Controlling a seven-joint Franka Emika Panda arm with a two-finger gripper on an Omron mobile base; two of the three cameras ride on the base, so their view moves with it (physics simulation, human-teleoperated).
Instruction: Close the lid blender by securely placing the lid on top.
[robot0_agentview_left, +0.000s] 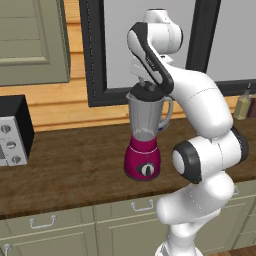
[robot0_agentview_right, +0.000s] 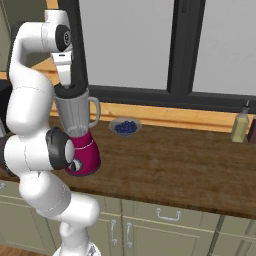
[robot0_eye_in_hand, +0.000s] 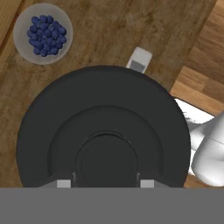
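The blender (robot0_agentview_left: 144, 150) stands on the wooden counter, a magenta base with a dial under a clear greyish jar (robot0_agentview_right: 76, 117). The dark round lid (robot0_agentview_left: 147, 92) lies across the jar's mouth. In the hand view the lid (robot0_eye_in_hand: 103, 109) is seen from straight above, with its raised centre knob between my two fingertips. My gripper (robot0_eye_in_hand: 105, 182) points down from above and is shut on that knob. The jar handle (robot0_eye_in_hand: 140, 60) pokes out past the lid's rim. In the base views the gripper (robot0_agentview_left: 144, 81) (robot0_agentview_right: 65, 80) sits right on top of the jar.
A small bowl of blueberries (robot0_agentview_right: 125, 126) (robot0_eye_in_hand: 43, 33) sits on the counter behind the blender. A yellowish bottle (robot0_agentview_left: 242, 105) (robot0_agentview_right: 240, 126) stands at the far right by the window. A black-and-white box with dials (robot0_agentview_left: 12, 132) is at the left.
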